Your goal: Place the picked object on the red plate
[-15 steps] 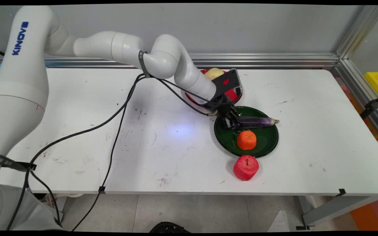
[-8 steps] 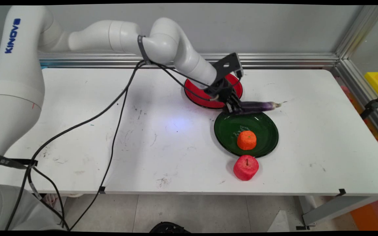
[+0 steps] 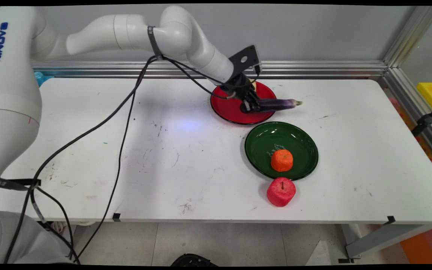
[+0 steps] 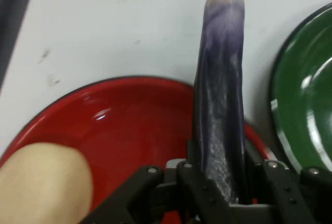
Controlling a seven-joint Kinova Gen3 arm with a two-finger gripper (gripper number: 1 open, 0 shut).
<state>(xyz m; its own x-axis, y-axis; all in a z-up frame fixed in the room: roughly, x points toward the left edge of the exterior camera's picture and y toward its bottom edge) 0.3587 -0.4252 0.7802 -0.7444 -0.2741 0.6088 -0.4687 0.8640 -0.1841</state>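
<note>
We see the eggplant point(image 3: 278, 104) lying level with its long axis running left to right, its pale tip pointing right, held in the air over the right edge of the red plate point(image 3: 228, 109). The gripper point(image 3: 251, 106) pinches its left end, fingers closed tight on it. A pale fruit point(image 4: 44, 185) rests on that plate. The green plate point(image 3: 302, 142) with an orange point(image 3: 282, 160) sits nearer, an apple point(image 3: 281, 191) beside it.

**White table and what rests on it**

A white table point(image 3: 88, 112), scuffed with dark marks, is seen bearing a red plate point(image 3: 231, 108) near the far edge, a green plate point(image 3: 298, 142) just in front of it, and a red apple point(image 3: 281, 191) beside the green plate's near rim.
</note>
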